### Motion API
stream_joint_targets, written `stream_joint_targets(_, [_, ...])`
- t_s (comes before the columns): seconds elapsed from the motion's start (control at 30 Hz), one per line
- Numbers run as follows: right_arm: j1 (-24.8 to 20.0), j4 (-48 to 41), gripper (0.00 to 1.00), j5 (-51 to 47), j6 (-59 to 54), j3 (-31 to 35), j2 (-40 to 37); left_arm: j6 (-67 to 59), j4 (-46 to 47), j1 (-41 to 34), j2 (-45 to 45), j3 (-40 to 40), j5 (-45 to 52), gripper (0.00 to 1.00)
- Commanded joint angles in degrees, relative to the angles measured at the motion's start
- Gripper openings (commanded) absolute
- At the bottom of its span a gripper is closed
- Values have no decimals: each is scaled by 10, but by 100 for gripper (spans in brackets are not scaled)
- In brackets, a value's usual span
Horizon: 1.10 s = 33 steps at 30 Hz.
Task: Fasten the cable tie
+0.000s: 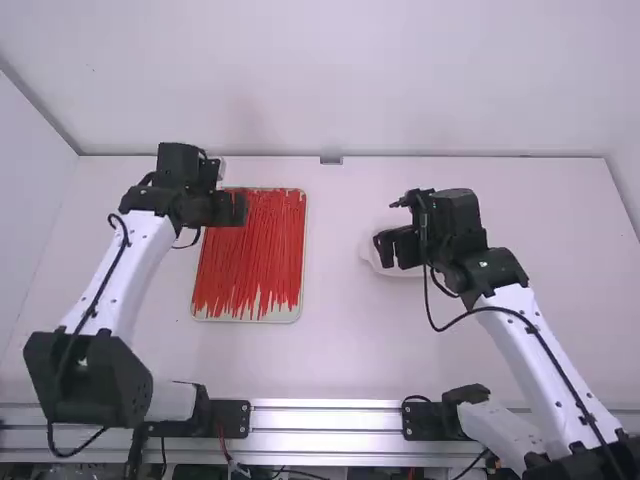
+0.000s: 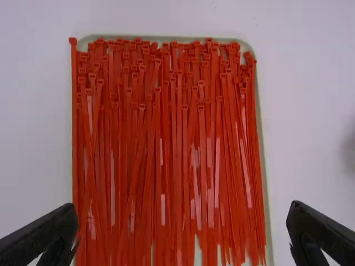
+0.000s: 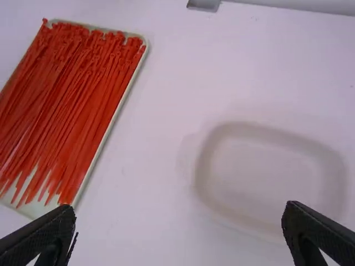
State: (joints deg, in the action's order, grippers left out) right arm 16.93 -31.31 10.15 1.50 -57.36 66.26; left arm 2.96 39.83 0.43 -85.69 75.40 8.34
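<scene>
Ties (image 2: 166, 144) heaped directly beneath left pincer (image 2: 180, 235).

A white table (image 1: 340, 330) spans the scene; a pale round-cornered tray (image 2: 166, 37) lies on its left half; a shallow white dish (image 3: 266, 172) sits well apart to the right; a metal rail (image 1: 320, 415) runs along the near edge; a grey bracket (image 1: 331, 159) sits at the far edge.

One tray (image 1: 246, 319), one white dish (image 3: 266, 177), dozens of orange cable ties (image 2: 166, 155), two arms (image 1: 125, 275) (image 1: 530, 350)
</scene>
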Motion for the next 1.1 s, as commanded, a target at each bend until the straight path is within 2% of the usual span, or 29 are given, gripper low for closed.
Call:
stream_joint_targets(0.0, [4,4,100,3,0,-16,4,-9,5,3,-39,31,-4,99])
stream_joint_targets(0.27, [4,2,99,5,17,-16,3,-9,-20,3,-131,75,-2,99])
stream_joint_targets(0.77, [4,-24,100,5,33,-16,3,8,-113,3,-232,70,-11,99])
stream_joint_targets(0.9, [4,-31,99,5,32,-16,3,39,-126,3,-256,64,-61,90])
stream_joint_targets(1.07, [4,-37,100,5,33,-16,3,39,-150,3,-273,55,-63,83])
